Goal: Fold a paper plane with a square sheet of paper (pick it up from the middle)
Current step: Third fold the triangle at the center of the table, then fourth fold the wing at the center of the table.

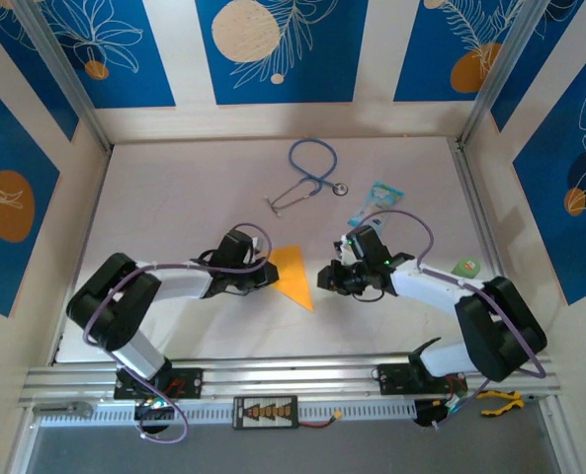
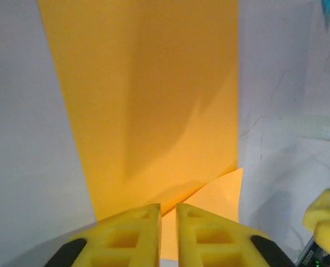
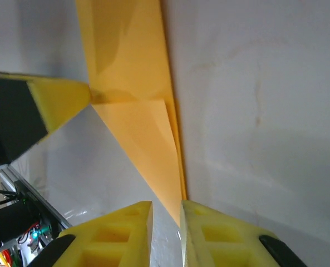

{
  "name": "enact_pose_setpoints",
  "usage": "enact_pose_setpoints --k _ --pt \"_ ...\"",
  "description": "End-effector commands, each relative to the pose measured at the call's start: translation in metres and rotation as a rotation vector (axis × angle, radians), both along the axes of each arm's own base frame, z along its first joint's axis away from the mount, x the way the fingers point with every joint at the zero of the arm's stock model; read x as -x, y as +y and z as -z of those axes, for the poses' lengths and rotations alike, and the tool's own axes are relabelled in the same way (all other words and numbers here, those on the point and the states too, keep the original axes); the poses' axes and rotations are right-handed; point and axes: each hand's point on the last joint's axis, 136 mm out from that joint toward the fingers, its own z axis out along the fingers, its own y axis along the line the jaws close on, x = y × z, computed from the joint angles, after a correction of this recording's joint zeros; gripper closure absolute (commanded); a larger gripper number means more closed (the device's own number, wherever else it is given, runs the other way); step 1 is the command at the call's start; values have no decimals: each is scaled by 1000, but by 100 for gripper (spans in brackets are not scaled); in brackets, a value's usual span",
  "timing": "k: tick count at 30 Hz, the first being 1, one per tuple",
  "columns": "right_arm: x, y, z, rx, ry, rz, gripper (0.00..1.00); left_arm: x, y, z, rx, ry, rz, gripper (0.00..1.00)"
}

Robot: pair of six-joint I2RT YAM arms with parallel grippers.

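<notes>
Paper plane (image 1: pixel 294 275), near corner hidden behind left fingers (image 2: pixel 126 236)

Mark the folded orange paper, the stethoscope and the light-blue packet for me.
folded orange paper (image 1: pixel 293 272), top view, centre of its face
stethoscope (image 1: pixel 340 189), top view, on its chest piece
light-blue packet (image 1: pixel 376 200), top view, its middle

An orange-yellow paper plane (image 1: pixel 294 275) lies mid-frame on a white table (image 1: pixel 174 197), beneath blue wall panels (image 1: pixel 154 79) patterned with white leaves.
</notes>
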Motion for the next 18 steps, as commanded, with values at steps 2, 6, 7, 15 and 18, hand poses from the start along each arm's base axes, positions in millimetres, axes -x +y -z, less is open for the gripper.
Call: enact_pose_setpoints --k 2,6,7,15,18 --pt "-5 10 5 21 27 -55 73 -1 19 -19 -85 -61 -30 75" --pt "-14 19 13 37 53 -76 69 -2 31 -26 -110 -81 -56 68" --pt "-15 21 15 39 61 -81 69 -2 33 -26 -108 -77 -58 68" --pt "-20 35 26 54 91 -117 73 -1 33 -21 -52 -41 -68 68" --pt "-22 36 27 53 93 -120 76 -1 32 -19 -40 -30 -69 68"
